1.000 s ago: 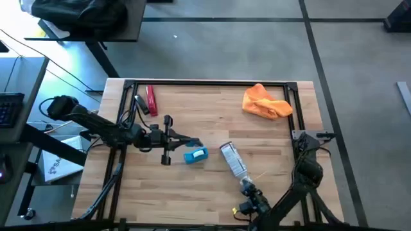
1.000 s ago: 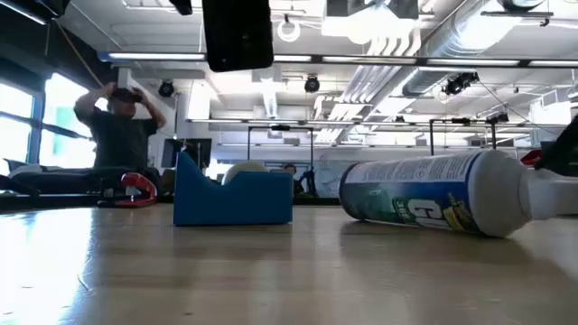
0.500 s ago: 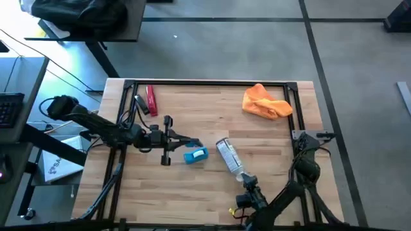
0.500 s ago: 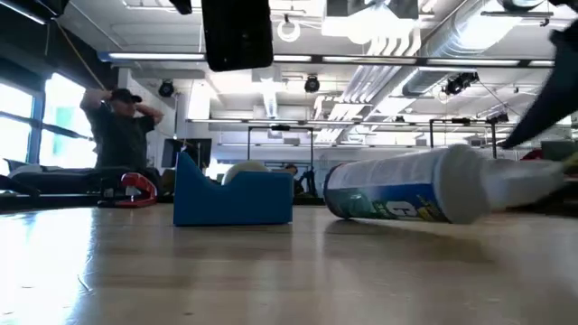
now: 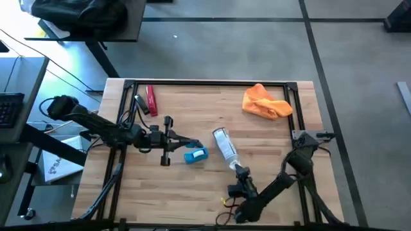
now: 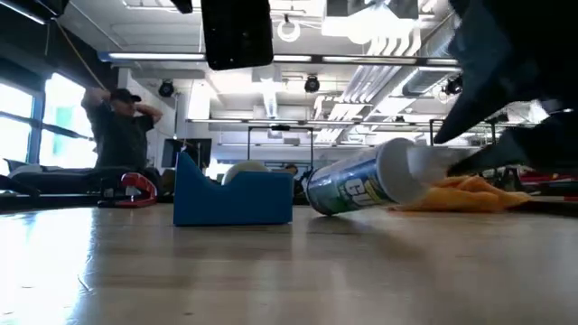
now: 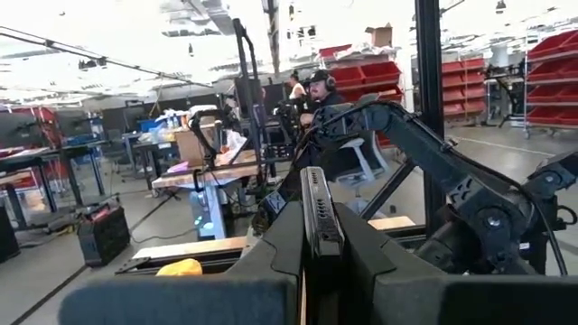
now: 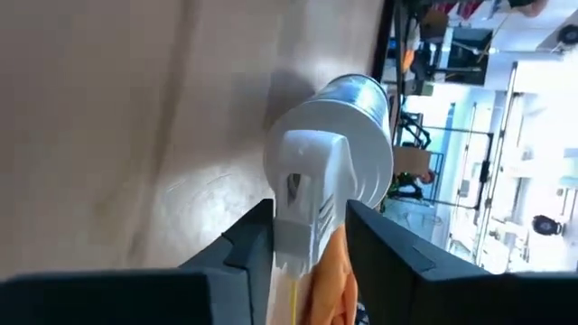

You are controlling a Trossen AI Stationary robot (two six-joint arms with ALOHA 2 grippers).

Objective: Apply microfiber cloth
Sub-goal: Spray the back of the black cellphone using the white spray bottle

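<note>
The microfiber cloth [image 5: 266, 102] lies untouched near the far right corner of the surface [image 5: 270, 160], so applying it has not begun. The right pincer [image 5: 243, 178], apparently pinching the spray bottle's [image 5: 223, 146] nozzle, sits well apart from it; the left pincer [image 5: 196, 145] hovers pressed together.

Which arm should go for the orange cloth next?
Probably left: the left gripper is shut on a thin dark object, but the right gripper is shut on the spray bottle. The microfiber cloth lies untouched.
</note>
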